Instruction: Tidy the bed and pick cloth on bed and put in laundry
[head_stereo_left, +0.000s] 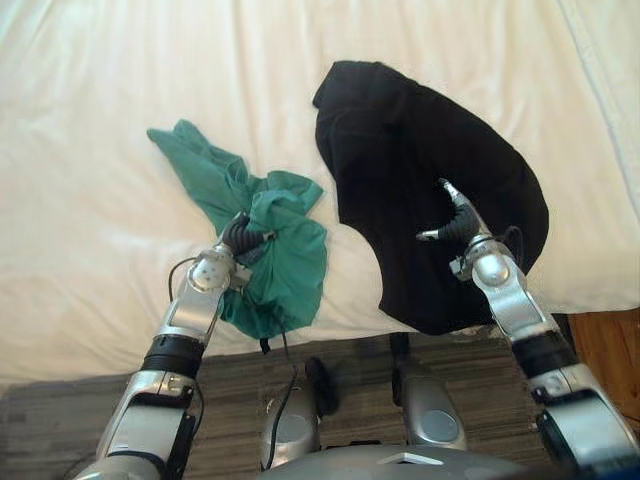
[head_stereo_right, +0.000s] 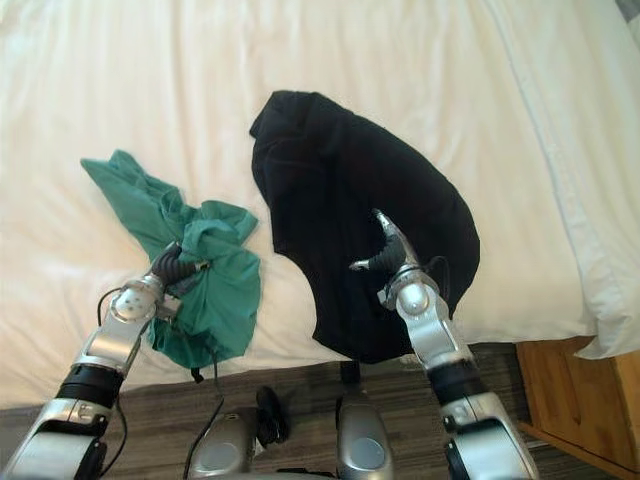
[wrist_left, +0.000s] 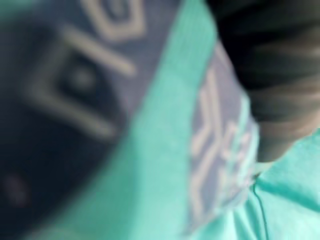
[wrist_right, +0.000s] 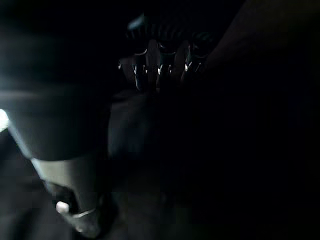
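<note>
A crumpled green cloth (head_stereo_left: 270, 250) lies on the white bed (head_stereo_left: 100, 180) near its front edge, one end hanging over the side. My left hand (head_stereo_left: 243, 237) is pushed into its folds, which hide the front of the hand. From the left wrist, the green cloth (wrist_left: 165, 125) is pressed right up against the dark ribbed cover (wrist_left: 270, 75). To the right a large black cloth (head_stereo_left: 420, 150) is spread flat and droops over the same edge. My right hand (head_stereo_left: 455, 220) rests on it, open, thumb spread to the left. From the right wrist, the fingers (wrist_right: 160, 70) lie on the dark fabric.
The bed sheet stretches wide behind and to the left of both cloths. A thicker white cover (head_stereo_right: 590, 150) lies along the bed's right side. A wooden bedside unit (head_stereo_right: 580, 400) stands at the lower right. Grey plank floor (head_stereo_left: 60, 410) runs along the front of the bed.
</note>
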